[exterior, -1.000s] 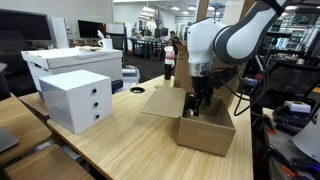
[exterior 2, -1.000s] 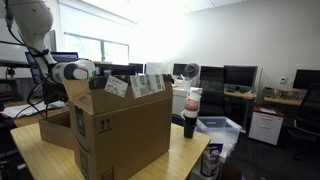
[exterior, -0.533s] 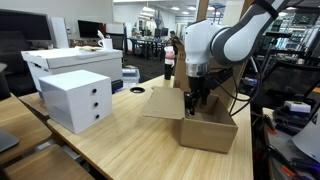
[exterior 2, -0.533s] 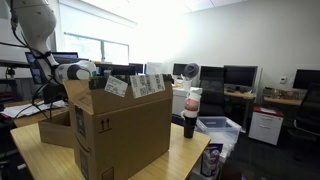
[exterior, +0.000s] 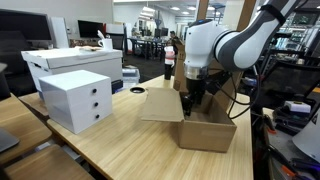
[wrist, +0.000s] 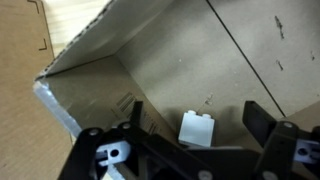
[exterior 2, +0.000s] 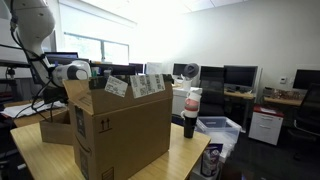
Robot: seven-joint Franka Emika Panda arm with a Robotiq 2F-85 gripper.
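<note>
Bench (exterior: 110, 150): light wood, runs from near left to far right in an exterior view.

Your arm (exterior: 225, 40): white, bent over the right part of the bench, wrist pointing straight down.

Cardboard box (exterior: 208, 132): plain brown, open at the top, sitting on the right side of the bench. One flap lies folded out flat to the left. The wrist view shows bare brown walls and floor, with a raw corrugated edge at the left.

White drawer unit (exterior: 77, 98): three drawers, on the left of the bench and well apart from the cardboard box. A bigger white box (exterior: 70, 62) stands just behind it, farther back.

Your gripper (exterior: 195, 100): dark, lowered into the open top of the cardboard box, and its tips show above the near box wall in that exterior view. In the wrist view the gripper (wrist: 194, 112) has its fingers (wrist: 136, 118) spread wide apart, released, grasping nothing.

White block (wrist: 197, 130): the smallest thing here, and the one your gripper is nearest to. It is plain white and squarish, with what looks like two small raised nubs on top; the picture is too blurred for more detail. It lies on the floor of the cardboard box, close to where the floor meets a wall. It sits between the two fingers as the wrist view shows it, touching neither one. I can't tell how high the tips hang above it. It doesn't show in either exterior view.
</note>
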